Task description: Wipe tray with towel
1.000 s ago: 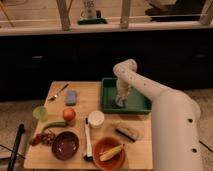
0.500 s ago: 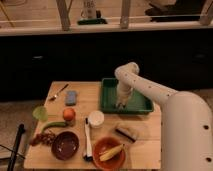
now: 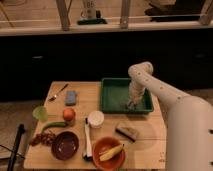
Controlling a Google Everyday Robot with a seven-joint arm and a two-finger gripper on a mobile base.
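Rightward across the tray (image 3: 114, 92) the gripper (image 3: 131, 103) has slid, and it now hangs near the front middle. The left part of the green floor lies open. The tray sits at the back right of the desk (image 3: 150, 136), its right rim near the desk's edge. A brown block (image 3: 126, 131) and a white cup (image 3: 95, 119) stand just in front of the tray, outside its rim. The towel (image 3: 128, 106), a pale wad, lies on the tray floor right at the gripper's tip. Whether the gripper is clenched or released cannot be told.
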